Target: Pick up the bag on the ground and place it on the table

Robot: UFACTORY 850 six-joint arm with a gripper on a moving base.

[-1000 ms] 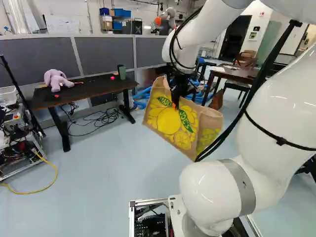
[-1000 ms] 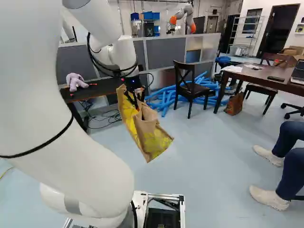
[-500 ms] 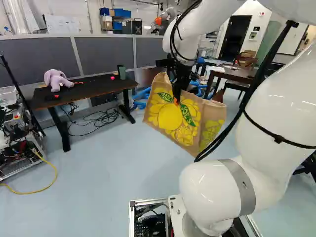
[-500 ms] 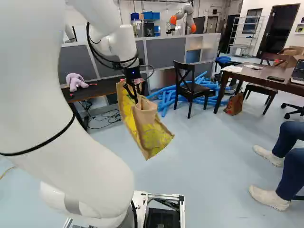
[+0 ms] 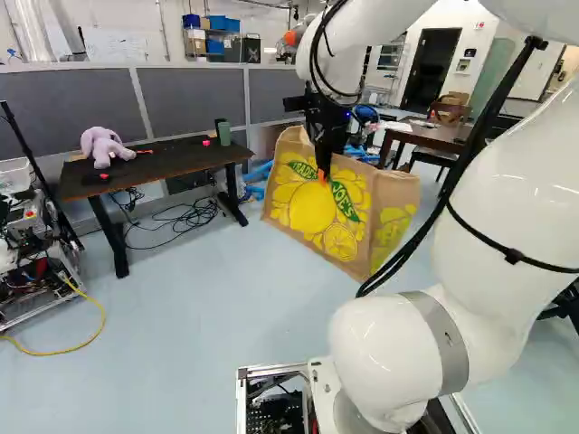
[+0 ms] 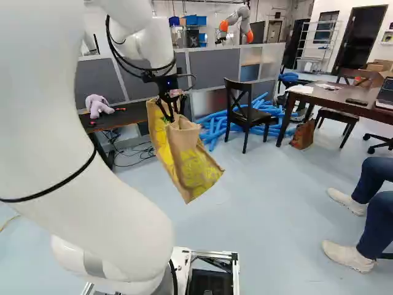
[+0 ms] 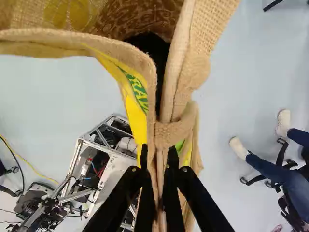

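My gripper (image 5: 324, 167) holds the tan burlap bag (image 5: 312, 212) with yellow lemon print, which hangs tilted above the floor. In the wrist view both fingers of the gripper (image 7: 158, 181) pinch the bag's cloth rim and handle (image 7: 175, 130) from two sides, and its mouth gapes ahead of them. A dark table (image 5: 158, 165) stands beyond and to the left of the bag in the left base view. Another dark wooden table (image 6: 344, 95) is at the right of the right base view.
A purple plush toy (image 5: 104, 146) and a green cup (image 5: 223, 133) are on the left table. A black chair (image 6: 242, 110) stands before blue tubes (image 6: 212, 126). Another robot (image 6: 236, 24) is behind the partition. A seated person's legs (image 6: 371, 206) are at the right base view's right.
The arm has shifted slightly, carrying the bag with it; the bag has turned, showing more of its side in the left base view. The base has not moved.
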